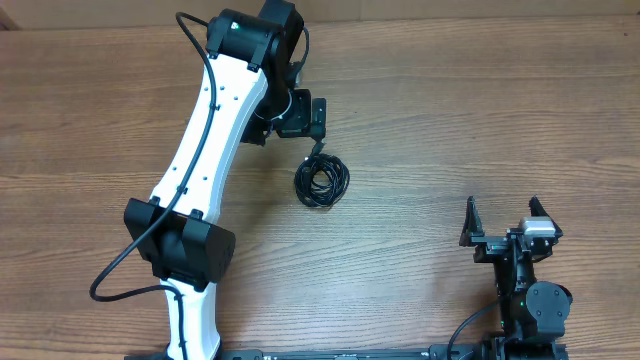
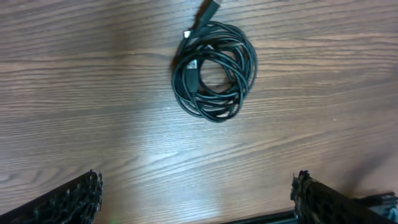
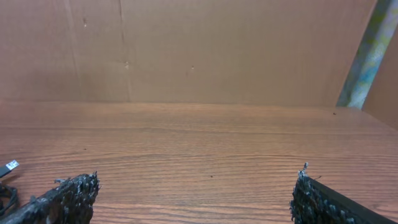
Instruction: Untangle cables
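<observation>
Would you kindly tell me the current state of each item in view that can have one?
cables: wound into one coiled bundle, lying flat on the table, untouched.
left tool: open, empty, the bundle ahead of its fingertips and clear of them.
right tool: open, empty, far from the bundle.

Even bright light, soft shadows, sharp focus

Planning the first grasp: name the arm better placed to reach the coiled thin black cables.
Left. The left gripper hangs open just beside the coiled thin black cables, clear in its wrist view; the right gripper sits far across the wooden table.
</observation>
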`<state>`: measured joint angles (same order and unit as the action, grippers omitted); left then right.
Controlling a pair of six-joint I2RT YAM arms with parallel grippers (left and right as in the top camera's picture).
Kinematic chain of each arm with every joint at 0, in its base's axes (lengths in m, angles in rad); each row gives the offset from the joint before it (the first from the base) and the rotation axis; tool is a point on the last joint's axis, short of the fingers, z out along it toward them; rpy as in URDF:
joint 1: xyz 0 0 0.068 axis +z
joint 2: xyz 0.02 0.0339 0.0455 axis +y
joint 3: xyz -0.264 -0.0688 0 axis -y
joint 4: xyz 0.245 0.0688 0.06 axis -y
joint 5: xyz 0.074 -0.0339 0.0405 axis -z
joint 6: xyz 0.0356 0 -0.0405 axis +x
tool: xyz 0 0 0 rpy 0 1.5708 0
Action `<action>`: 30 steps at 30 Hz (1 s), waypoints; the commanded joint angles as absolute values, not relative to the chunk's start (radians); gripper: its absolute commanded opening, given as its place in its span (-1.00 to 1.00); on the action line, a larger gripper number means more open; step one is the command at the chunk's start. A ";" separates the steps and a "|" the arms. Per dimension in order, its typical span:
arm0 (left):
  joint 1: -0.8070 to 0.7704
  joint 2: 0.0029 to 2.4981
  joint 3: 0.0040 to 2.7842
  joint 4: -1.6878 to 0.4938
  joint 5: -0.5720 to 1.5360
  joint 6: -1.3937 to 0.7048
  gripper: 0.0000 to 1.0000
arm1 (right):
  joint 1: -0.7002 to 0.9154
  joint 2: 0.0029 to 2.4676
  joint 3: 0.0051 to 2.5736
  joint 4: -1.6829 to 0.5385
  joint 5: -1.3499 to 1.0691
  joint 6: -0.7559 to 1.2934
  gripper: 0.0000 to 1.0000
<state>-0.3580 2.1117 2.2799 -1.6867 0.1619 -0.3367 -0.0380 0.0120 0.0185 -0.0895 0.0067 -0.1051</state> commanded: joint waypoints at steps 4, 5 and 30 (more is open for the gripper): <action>-0.354 2.105 2.278 -1.686 0.124 -0.313 0.99 | -0.039 0.003 0.008 -0.083 0.009 -0.106 0.99; -0.355 2.105 2.278 -1.685 0.127 -0.313 1.00 | -0.039 0.003 0.008 -0.083 0.009 -0.106 0.99; -0.406 2.106 2.278 -1.676 0.138 -0.269 0.98 | -0.039 0.003 0.008 -0.083 0.009 -0.106 1.00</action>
<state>-0.4046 2.1117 2.2799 -1.6829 0.1265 -0.2806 -0.0376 0.0120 0.0185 -0.0898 0.0071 -0.1055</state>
